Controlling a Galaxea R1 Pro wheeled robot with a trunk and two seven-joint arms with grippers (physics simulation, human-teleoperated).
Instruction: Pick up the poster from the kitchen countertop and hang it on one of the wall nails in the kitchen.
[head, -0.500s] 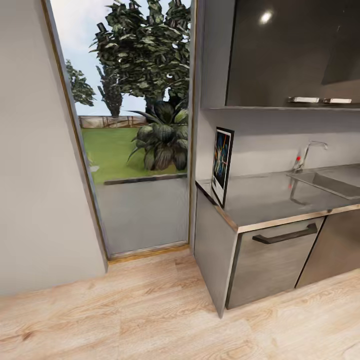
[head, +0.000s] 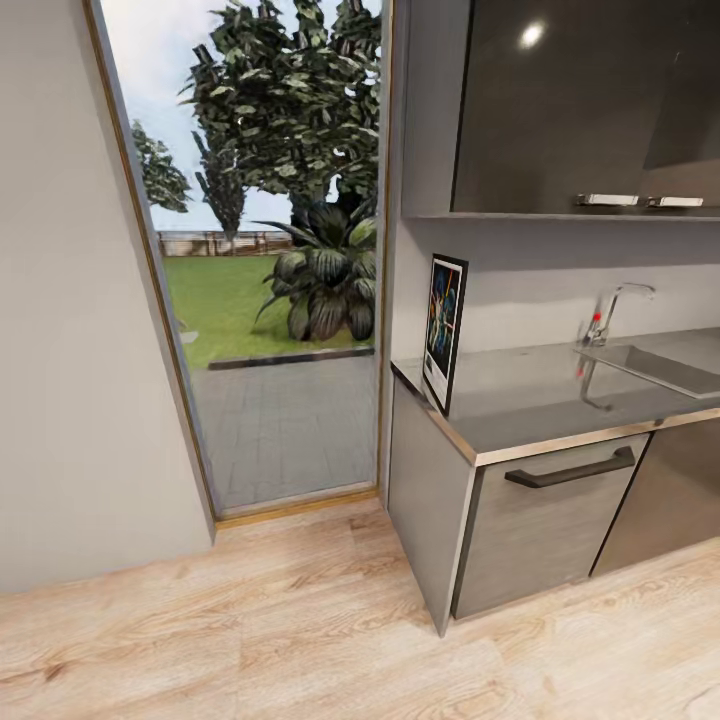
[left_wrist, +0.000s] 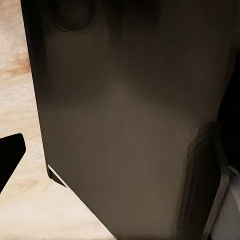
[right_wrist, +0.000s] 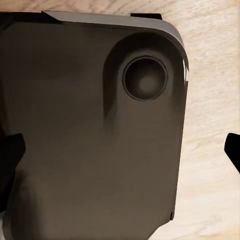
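The poster (head: 445, 330) stands upright on its edge at the left end of the kitchen countertop (head: 540, 400), turned nearly edge-on to me, its black frame and colourful picture facing left. In the right wrist view my right gripper (right_wrist: 120, 155) hangs open above a dark rounded body of the robot, a black fingertip (right_wrist: 10, 155) at each side of the picture. In the left wrist view my left gripper (left_wrist: 120, 155) is open too, with one black fingertip (left_wrist: 10, 155) showing beside a dark panel and wood floor.
A glass door (head: 270, 250) onto a garden is left of the counter. The sink (head: 670, 365) and chrome tap (head: 610, 310) sit at the right. Dark wall cupboards (head: 560, 100) hang above, and a drawer front with a black handle (head: 570, 470) is below. Wood floor (head: 300, 630) lies ahead.
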